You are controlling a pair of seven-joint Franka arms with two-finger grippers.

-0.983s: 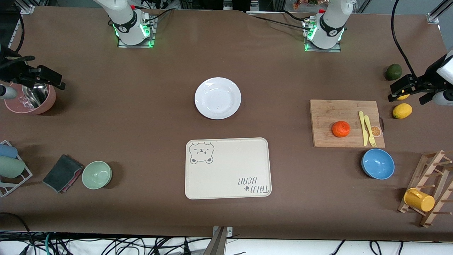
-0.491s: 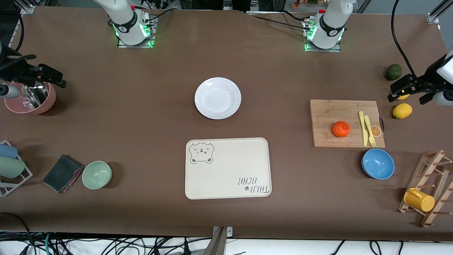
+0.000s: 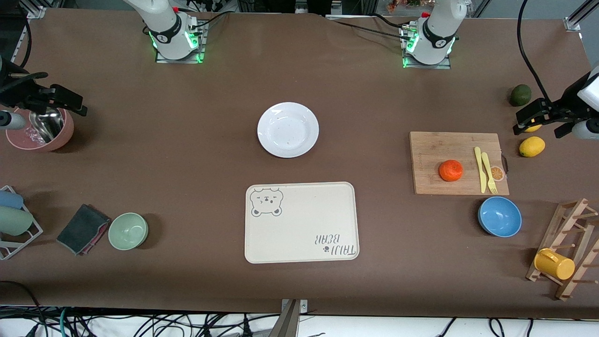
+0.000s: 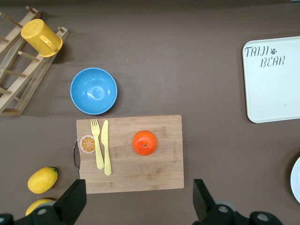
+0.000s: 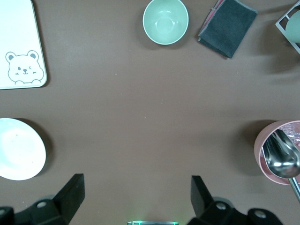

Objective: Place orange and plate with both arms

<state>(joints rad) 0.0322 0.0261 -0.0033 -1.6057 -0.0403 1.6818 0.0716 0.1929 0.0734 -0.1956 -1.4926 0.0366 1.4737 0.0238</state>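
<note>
The white plate (image 3: 288, 129) lies in the middle of the table, farther from the front camera than the cream bear-print tray (image 3: 301, 222). The orange (image 3: 450, 170) sits on a wooden cutting board (image 3: 430, 154) toward the left arm's end. My left gripper (image 3: 543, 122) is open and empty, high over the lemons at that end. In the left wrist view the orange (image 4: 144, 142) lies well clear of the open left gripper (image 4: 138, 204). My right gripper (image 3: 44, 100) is open and empty over a pink bowl. The right wrist view shows the plate (image 5: 18, 148) off to one side of the right gripper (image 5: 136, 192).
On the board lie a yellow knife and fork (image 3: 485, 169). Nearby are a blue bowl (image 3: 500, 216), two lemons (image 3: 531, 146), an avocado (image 3: 520, 95) and a rack with a yellow mug (image 3: 554, 263). At the right arm's end are a pink bowl (image 3: 40, 133), a green bowl (image 3: 128, 230) and a dark cloth (image 3: 82, 228).
My right gripper has shifted slightly toward the middle of the table over the pink bowl. The left arm, the orange and the plate have not moved.
</note>
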